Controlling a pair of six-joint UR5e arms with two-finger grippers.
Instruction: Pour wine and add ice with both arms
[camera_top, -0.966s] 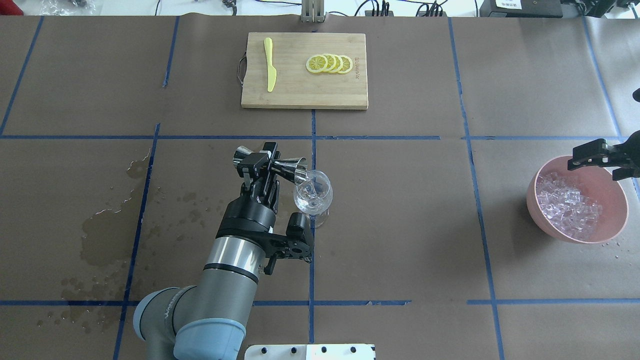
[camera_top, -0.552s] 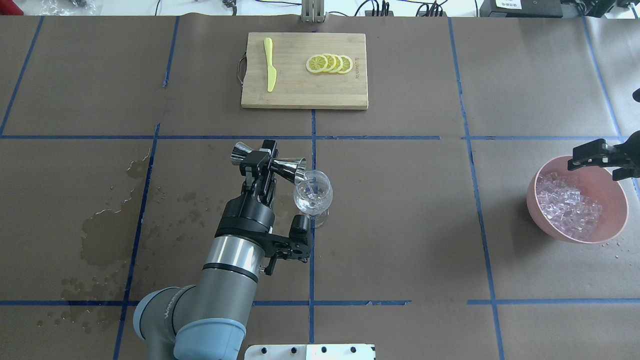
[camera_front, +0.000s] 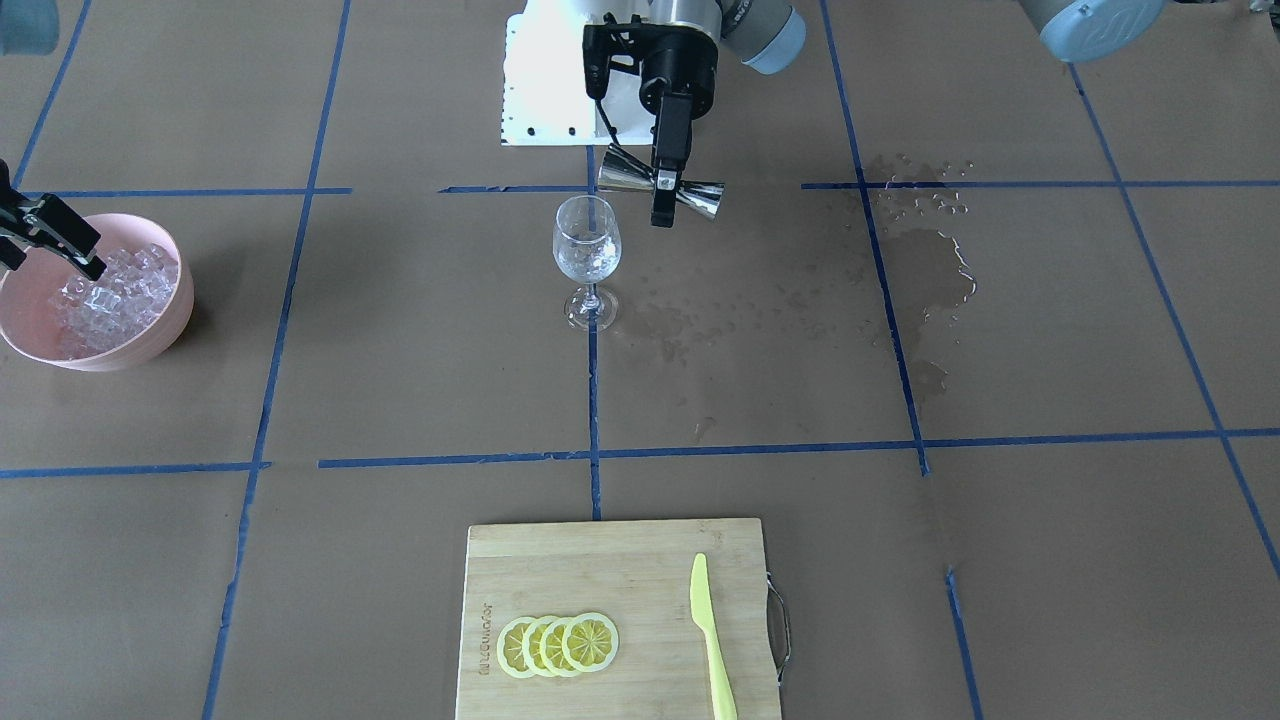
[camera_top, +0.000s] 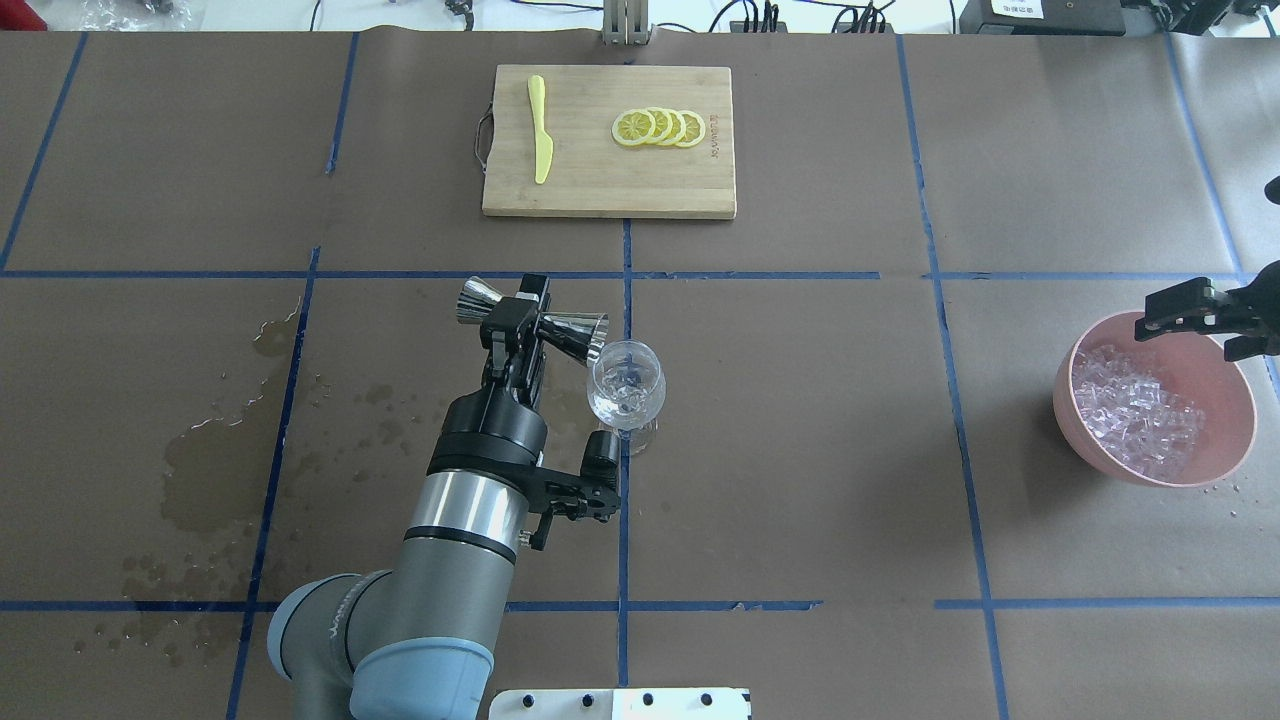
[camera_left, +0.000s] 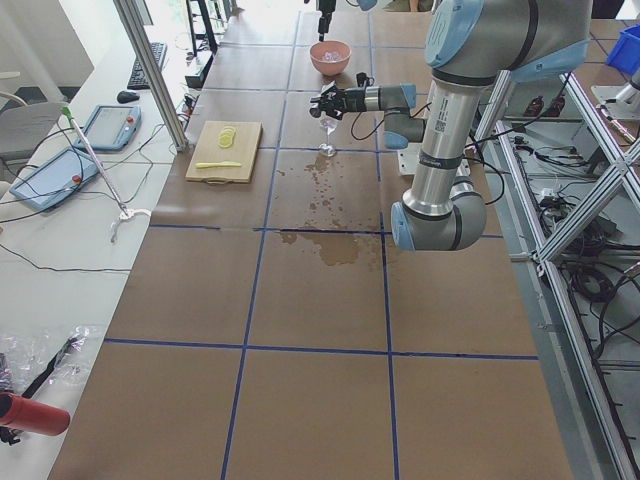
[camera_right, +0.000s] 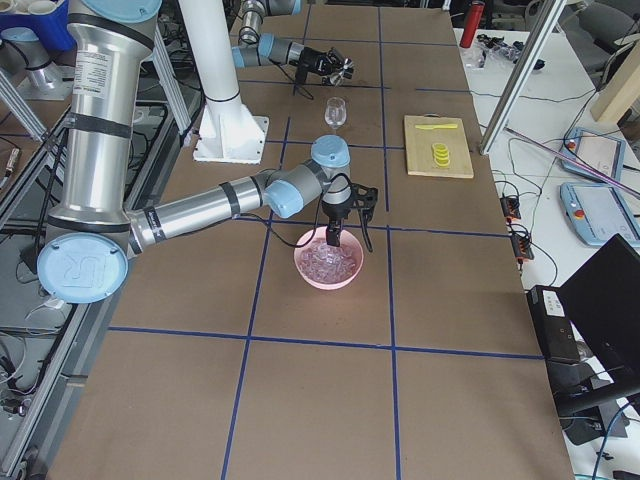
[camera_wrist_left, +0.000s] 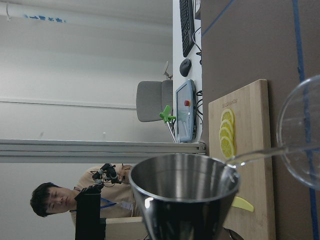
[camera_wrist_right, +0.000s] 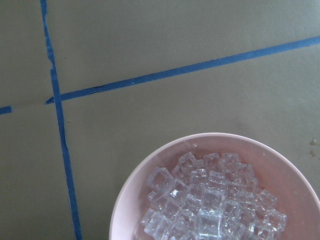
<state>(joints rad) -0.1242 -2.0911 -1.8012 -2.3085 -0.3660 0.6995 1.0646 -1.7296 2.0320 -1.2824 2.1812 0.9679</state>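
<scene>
My left gripper (camera_top: 522, 312) is shut on the waist of the steel jigger (camera_top: 578, 333), held about level just left of the clear stemmed glass (camera_top: 625, 385). The left wrist view looks into the jigger's cup (camera_wrist_left: 185, 185); no wine shows in it. The glass stands upright, with a little clear liquid glinting low in it (camera_front: 587, 262). My right gripper (camera_top: 1205, 320) is open and empty above the far rim of the pink bowl (camera_top: 1232, 400). The bowl holds a heap of ice (camera_top: 1135, 405), which also shows low in the right wrist view (camera_wrist_right: 210, 205).
A bamboo cutting board (camera_top: 608, 190) at the far middle carries lemon slices (camera_top: 658, 127) and a yellow knife (camera_top: 540, 130). Wet stains (camera_top: 215, 460) spread over the brown table cover on my left. The white base plate (camera_top: 620, 703) is at the near edge.
The jigger has tipped back towards level and drawn a little left, away from the glass rim. The stream into the glass has stopped. The right gripper has not moved.
</scene>
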